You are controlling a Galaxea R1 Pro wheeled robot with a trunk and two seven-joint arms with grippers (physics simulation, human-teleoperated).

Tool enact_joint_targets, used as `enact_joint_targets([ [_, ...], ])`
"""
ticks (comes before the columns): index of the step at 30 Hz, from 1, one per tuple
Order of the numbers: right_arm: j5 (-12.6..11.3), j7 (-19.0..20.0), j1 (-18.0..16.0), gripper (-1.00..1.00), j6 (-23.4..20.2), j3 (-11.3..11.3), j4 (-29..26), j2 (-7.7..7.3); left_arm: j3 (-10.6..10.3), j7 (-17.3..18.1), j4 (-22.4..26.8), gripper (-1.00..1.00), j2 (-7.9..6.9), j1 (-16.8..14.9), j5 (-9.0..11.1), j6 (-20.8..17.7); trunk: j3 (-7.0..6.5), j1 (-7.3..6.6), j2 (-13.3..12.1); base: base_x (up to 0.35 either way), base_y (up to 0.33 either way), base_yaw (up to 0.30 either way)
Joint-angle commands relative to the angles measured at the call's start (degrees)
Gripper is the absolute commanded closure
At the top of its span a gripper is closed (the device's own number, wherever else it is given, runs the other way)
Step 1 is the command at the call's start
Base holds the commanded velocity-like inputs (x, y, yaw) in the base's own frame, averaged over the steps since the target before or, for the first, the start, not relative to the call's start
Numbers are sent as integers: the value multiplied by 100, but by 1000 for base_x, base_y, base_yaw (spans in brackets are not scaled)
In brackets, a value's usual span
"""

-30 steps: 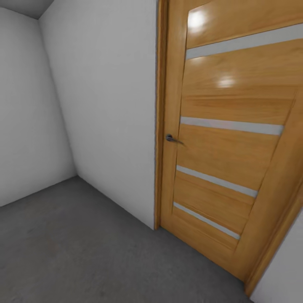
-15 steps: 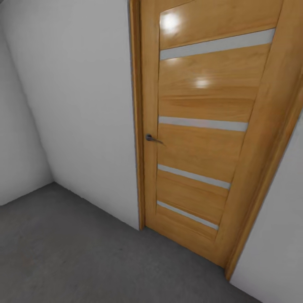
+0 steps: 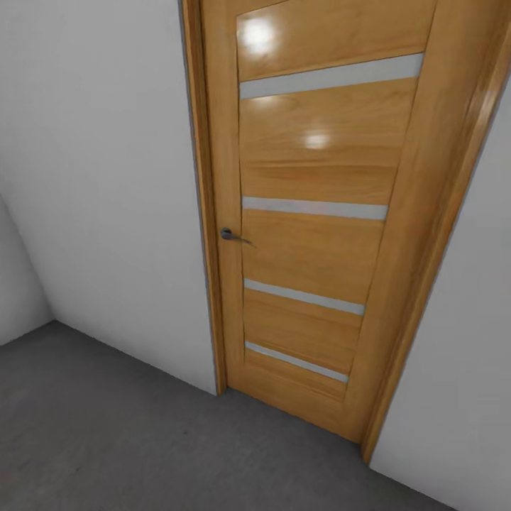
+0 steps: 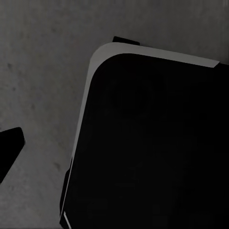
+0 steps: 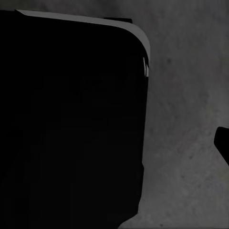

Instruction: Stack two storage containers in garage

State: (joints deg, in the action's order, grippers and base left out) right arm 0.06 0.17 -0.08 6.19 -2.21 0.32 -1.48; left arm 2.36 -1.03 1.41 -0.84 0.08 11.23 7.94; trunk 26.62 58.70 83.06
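The two storage containers are out of view. The dark grey concrete floor (image 3: 106, 440) of the garage spreads below white walls (image 3: 92, 177). In the left wrist view, the robot's black base (image 4: 148, 152) with its pale rim hangs over the same mottled floor (image 4: 43, 71), and a dark tip (image 4: 8, 148) pokes in at the picture's edge. In the right wrist view the black base (image 5: 71, 124) sits over grey floor (image 5: 186, 95), with another dark tip (image 5: 223, 140) at the edge. Neither tip tells me how the jaws stand.
A shut wooden door (image 3: 312, 213) with pale horizontal strips and a small metal handle (image 3: 228, 234) stands straight ahead in its wooden frame. White wall runs on both sides, with a corner at the far left (image 3: 21, 284).
The whole head view has swung to the right: the door has slid leftward in the picture and the left wall corner has nearly left it. The camera moved, not the door.
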Motion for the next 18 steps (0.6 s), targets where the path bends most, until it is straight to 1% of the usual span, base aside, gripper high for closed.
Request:
enact_joint_targets([
  [1,4,-2,-1,-100,22,-22,4,-1,20,-3,4,-100,1,1,10,8,4,3,2,266,200,-21],
  [15,-5,-8,-1,-100,72,-25,4,-1,19,-3,1,-100,5,1,11,5,4,3,2,281,224,-3],
  [18,-12,-8,-1,-100,59,-20,4,-1,19,-3,0,-100,2,1,11,5,4,3,2,283,231,-106],
])
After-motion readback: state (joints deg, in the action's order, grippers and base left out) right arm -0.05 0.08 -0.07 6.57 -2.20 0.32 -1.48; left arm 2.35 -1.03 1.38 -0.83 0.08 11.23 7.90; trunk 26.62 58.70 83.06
